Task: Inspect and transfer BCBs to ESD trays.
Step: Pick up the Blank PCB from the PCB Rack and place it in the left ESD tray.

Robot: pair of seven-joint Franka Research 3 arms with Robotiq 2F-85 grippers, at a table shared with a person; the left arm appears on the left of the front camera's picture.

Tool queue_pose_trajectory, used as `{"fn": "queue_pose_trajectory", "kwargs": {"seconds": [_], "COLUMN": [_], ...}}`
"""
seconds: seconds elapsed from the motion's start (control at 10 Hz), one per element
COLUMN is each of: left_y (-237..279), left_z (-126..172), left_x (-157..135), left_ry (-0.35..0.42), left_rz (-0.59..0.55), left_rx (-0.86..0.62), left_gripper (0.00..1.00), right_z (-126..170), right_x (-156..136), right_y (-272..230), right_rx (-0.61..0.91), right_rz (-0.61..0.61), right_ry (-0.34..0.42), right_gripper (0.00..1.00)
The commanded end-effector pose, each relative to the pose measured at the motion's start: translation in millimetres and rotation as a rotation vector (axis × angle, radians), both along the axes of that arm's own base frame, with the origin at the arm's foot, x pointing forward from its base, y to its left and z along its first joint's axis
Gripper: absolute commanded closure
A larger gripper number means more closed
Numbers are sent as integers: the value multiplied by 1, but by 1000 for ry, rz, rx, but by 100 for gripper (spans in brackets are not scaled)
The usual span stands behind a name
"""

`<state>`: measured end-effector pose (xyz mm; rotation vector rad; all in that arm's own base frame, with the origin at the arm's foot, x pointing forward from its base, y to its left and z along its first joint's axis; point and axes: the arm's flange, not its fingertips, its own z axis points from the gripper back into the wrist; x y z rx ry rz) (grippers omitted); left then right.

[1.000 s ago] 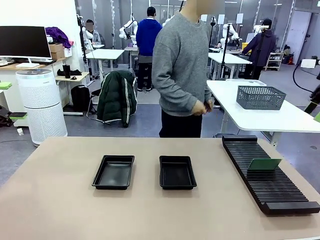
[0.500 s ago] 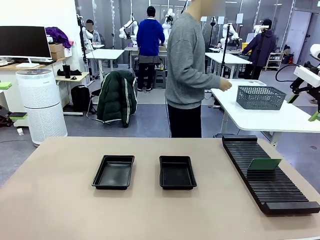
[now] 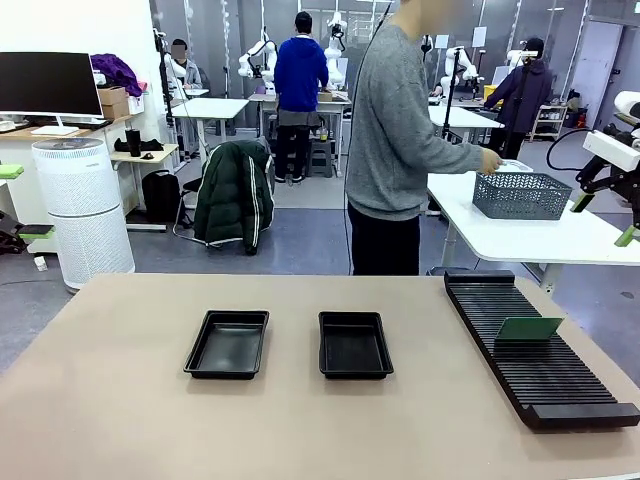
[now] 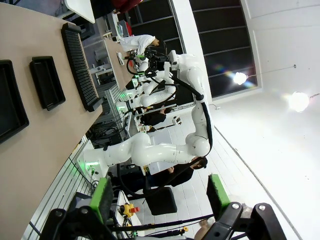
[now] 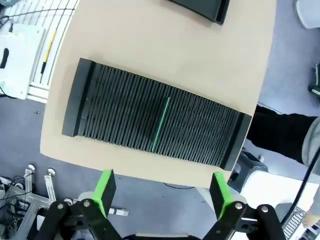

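In the front view, the left ESD tray [image 3: 228,345] and the right ESD tray [image 3: 355,346] lie side by side and apart at the frame's lower middle. One BCB [image 3: 529,328] stands on edge in a slot of the black ribbed rack [image 3: 540,375] at lower right. At upper right a person [image 3: 395,150] in a grey sweater puts a hand [image 3: 490,161] to a grey mesh basket [image 3: 521,196] on a white side table. At the bottom of each wrist view, the left gripper [image 4: 159,197] and the right gripper [image 5: 162,192] have their green-padded fingers spread on nothing, the right one high over the rack.
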<state>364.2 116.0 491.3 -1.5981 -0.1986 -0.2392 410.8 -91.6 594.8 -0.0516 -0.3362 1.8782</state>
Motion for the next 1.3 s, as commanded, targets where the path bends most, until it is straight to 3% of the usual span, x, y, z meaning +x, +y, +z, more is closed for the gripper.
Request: {"fn": "queue_pose_trajectory", "kwargs": {"seconds": [0.0, 0.3, 0.4, 0.5, 0.8, 1.2], "left_y": [0, 0, 0, 0, 0, 0], "left_z": [1, 1, 1, 1, 1, 1], "left_x": [-2, -2, -2, -2, -2, -2], "left_ry": [10, 10, 10, 10, 10, 10], "left_rz": [8, 8, 8, 8, 8, 8], "left_rx": [-1, -1, -1, -1, -1, -1], "left_gripper": [0, 0, 0, 0, 0, 0], "right_z": [-3, 1, -9, -41, -67, -103], "right_x": [0, 0, 9, 11, 9, 14], "right_y": [-2, -1, 8, -47, -25, -14], "right_rx": [-16, -6, -14, -7, -45, -23], "right_rz": [35, 19, 67, 20, -50, -48], "right_ry": [-33, -14, 21, 39, 71, 86], "right_gripper": [0, 0, 0, 0, 0, 0]}}
